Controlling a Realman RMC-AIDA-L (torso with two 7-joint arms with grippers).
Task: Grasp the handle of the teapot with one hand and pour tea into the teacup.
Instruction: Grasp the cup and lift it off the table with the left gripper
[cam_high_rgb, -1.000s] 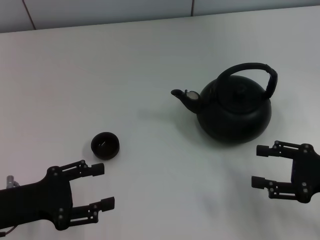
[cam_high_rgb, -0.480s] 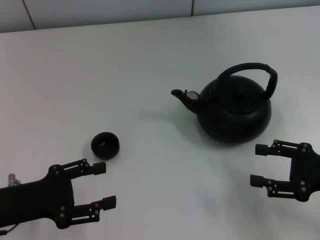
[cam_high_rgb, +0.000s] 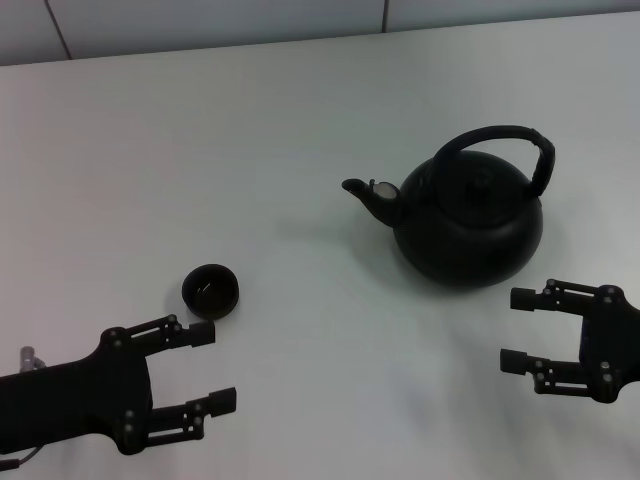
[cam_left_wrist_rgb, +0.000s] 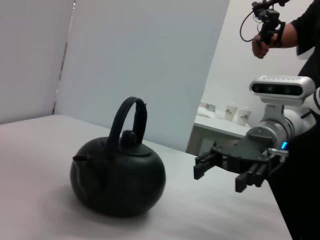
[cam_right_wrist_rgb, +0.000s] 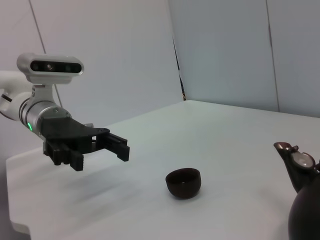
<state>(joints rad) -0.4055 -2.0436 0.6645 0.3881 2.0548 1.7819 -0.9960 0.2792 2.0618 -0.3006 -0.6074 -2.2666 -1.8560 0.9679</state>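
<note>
So the teapot (cam_high_rgb: 467, 222) sat upright on the white surface (cam_high_rgb: 250, 130), over on the robot's right side and further back than either arm. Its spout (cam_high_rgb: 365, 195) pointed toward the robot's left, roughly in the teacup's direction but well apart from it. The handle (cam_high_rgb: 500, 145) arched up over the lid knob and nothing was touching it. From the left wrist view you could see the teapot (cam_left_wrist_rgb: 118, 175) side-on with the handle (cam_left_wrist_rgb: 129, 120) standing tall over the body.

The teacup (cam_high_rgb: 210, 290) was on the left half of the surface, closer to the robot than the teapot was. It sat upright with a tiny glint inside, couldn't tell if that was tea or just a reflection. In the right wrist view the teacup (cam_right_wrist_rgb: 183, 182) sat alone on the bare surface, with the spout tip (cam_right_wrist_rgb: 292, 156) poking in at the edge.

The left claw (cam_high_rgb: 208, 368) was spread wide with nothing in it, sitting just near-side of the teacup, its upper finger close beside the cup but not touching. The right wrist view showed that same left claw (cam_right_wrist_rgb: 112, 145) gaping over the surface, apart from the cup.

The right claw (cam_high_rgb: 518, 330) was also spread wide and empty, down near the front right, just on the near side of the teapot's body, not in contact. It showed in the left wrist view too, as the right claw (cam_left_wrist_rgb: 220, 175) beside the teapot with a clear gap between.
</note>
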